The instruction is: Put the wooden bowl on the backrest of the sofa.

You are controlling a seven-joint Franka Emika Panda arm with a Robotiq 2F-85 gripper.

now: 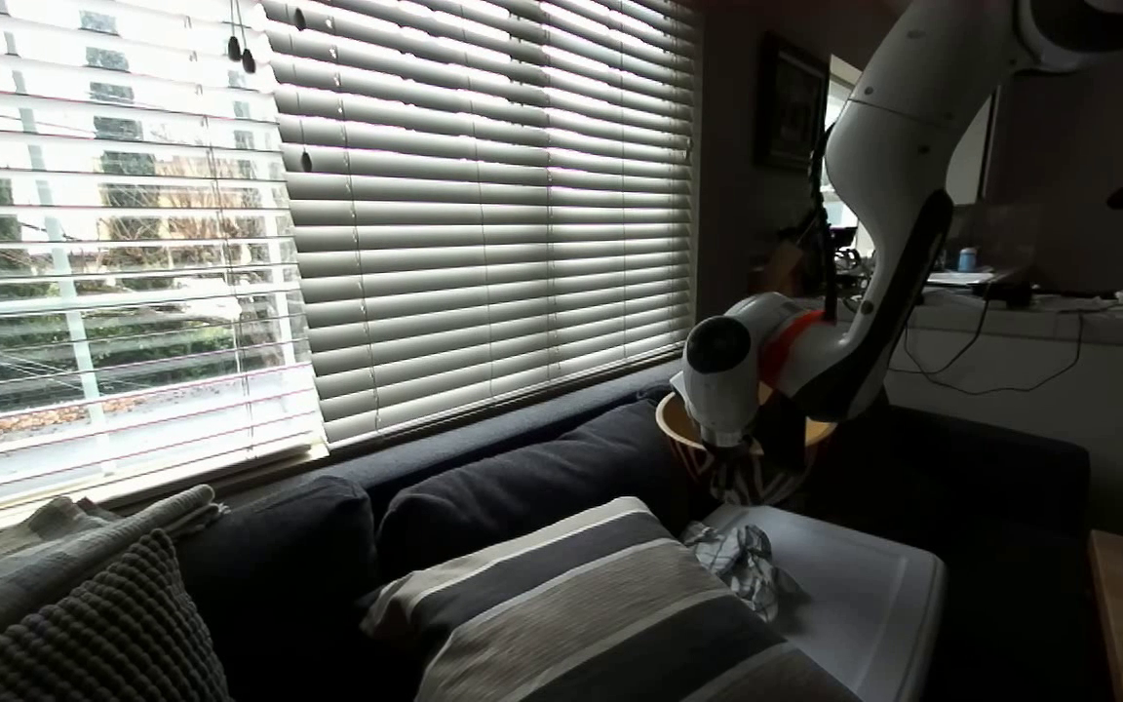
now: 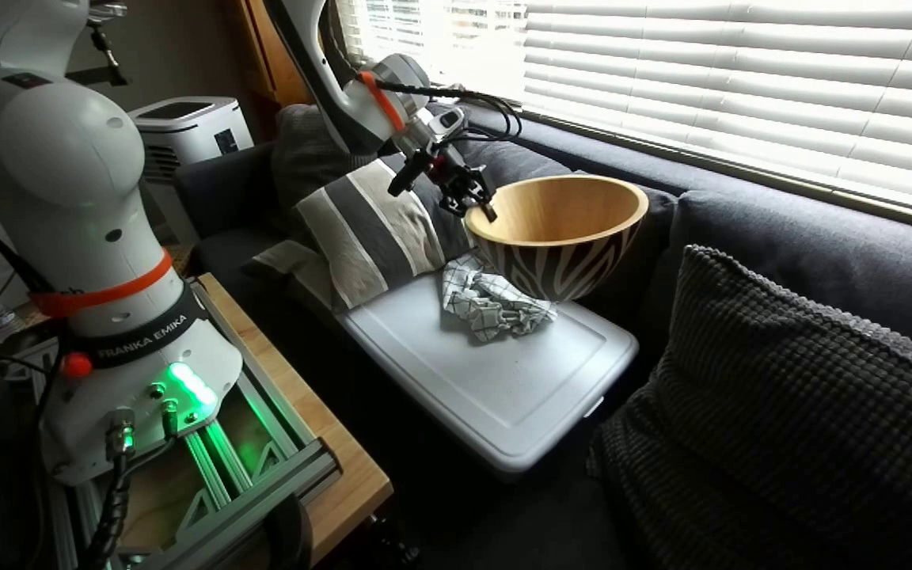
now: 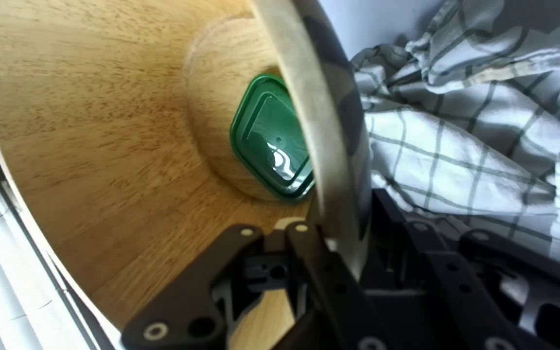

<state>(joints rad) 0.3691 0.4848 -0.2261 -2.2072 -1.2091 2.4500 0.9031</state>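
The wooden bowl [image 2: 563, 229] has a tan inside and a dark zebra-patterned outside. It also shows in an exterior view [image 1: 678, 429], partly hidden by the arm, and in the wrist view [image 3: 114, 121]. My gripper [image 2: 481, 210] is shut on the bowl's near rim, one finger inside and one outside, as the wrist view [image 3: 341, 223] shows. The bowl hangs roughly upright near the sofa's back cushions; its exact height is hard to judge. A green lid-like piece [image 3: 275, 141] lies inside it. The sofa backrest [image 1: 522, 421] runs below the window, also visible here [image 2: 622, 161].
A grey-white plastic box [image 2: 503, 396] stands on the seat below the bowl, with a crumpled checked cloth [image 2: 495, 305] on its lid. A striped cushion [image 2: 381, 226] and a dark knobbly cushion [image 2: 788, 412] flank it. Window blinds [image 1: 493, 224] rise behind the backrest.
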